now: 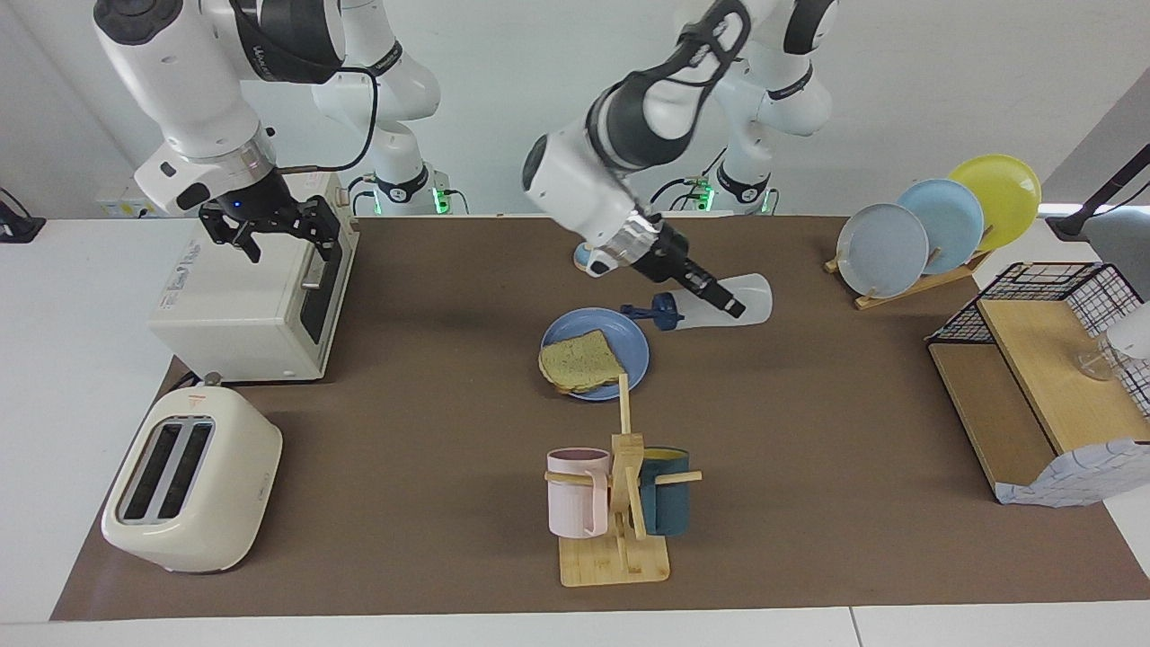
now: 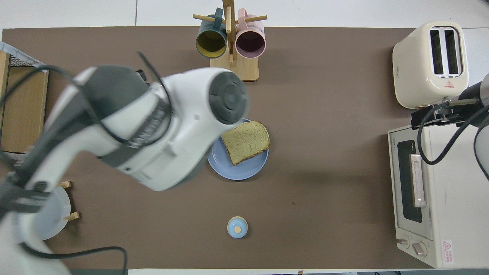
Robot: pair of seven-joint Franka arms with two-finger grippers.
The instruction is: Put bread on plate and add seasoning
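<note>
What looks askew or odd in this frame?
The bread lies off-centre on the plate, one edge overhanging the rim. The left gripper holds the seasoning bottle on its side, beside the plate.

Mug rack [image 1: 620, 503] stands clear of plate [image 1: 629, 328]

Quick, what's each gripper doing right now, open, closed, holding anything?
Left gripper: shut on the seasoning bottle, raised beside the plate.
Right gripper: open, empty, over the toaster oven.
</note>
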